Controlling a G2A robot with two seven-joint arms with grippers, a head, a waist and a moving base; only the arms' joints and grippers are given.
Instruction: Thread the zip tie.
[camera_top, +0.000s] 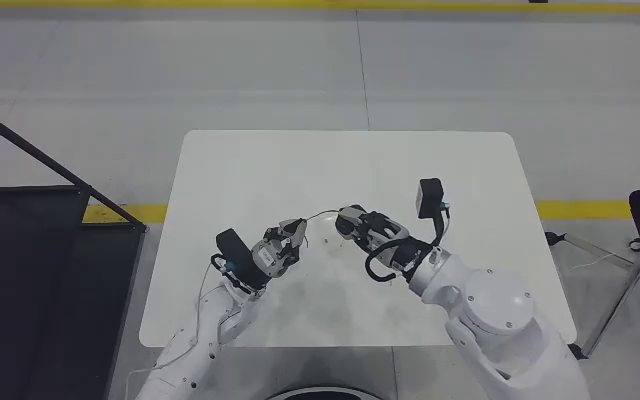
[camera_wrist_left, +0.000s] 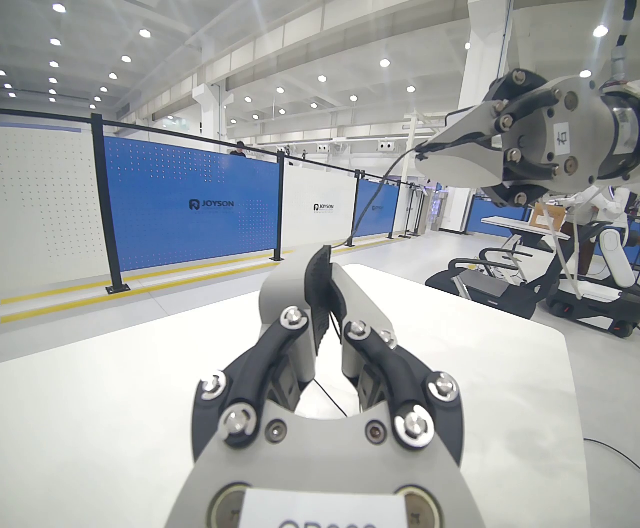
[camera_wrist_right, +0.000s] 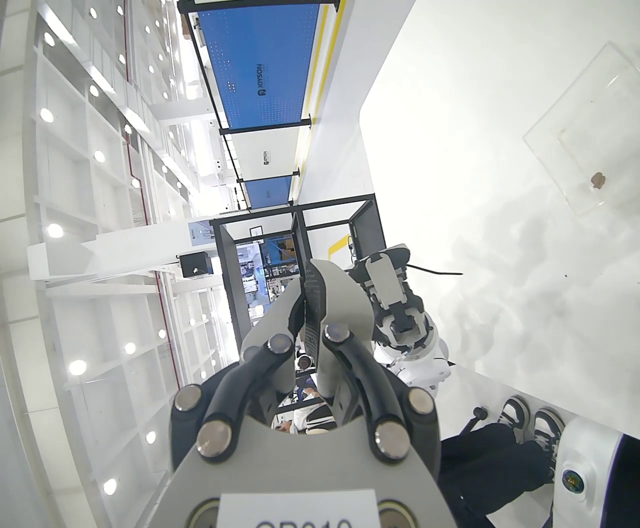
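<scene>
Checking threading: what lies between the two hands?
A thin black zip tie runs from the left hand to the right hand, shown in the top view.

I see a black zip tie (camera_wrist_left: 378, 190), my grey left end effector (camera_wrist_left: 327, 280) and right end effector (camera_wrist_right: 312, 285), ribbed black pads (camera_wrist_left: 319, 272), white tabletop (camera_top: 250, 200).

A white table (camera_top: 450, 160) with rounded corners carries the work, its top plain, smooth and evenly lit. In the right wrist view a clear, flat rectangular sheet (camera_wrist_right: 585, 135) seems to lie flat on the white top, well in from the table's curved edge, though it is too faint to be sure. A small brown speck (camera_wrist_right: 597, 180) sits on or under that sheet, near one of its sides.
</scene>
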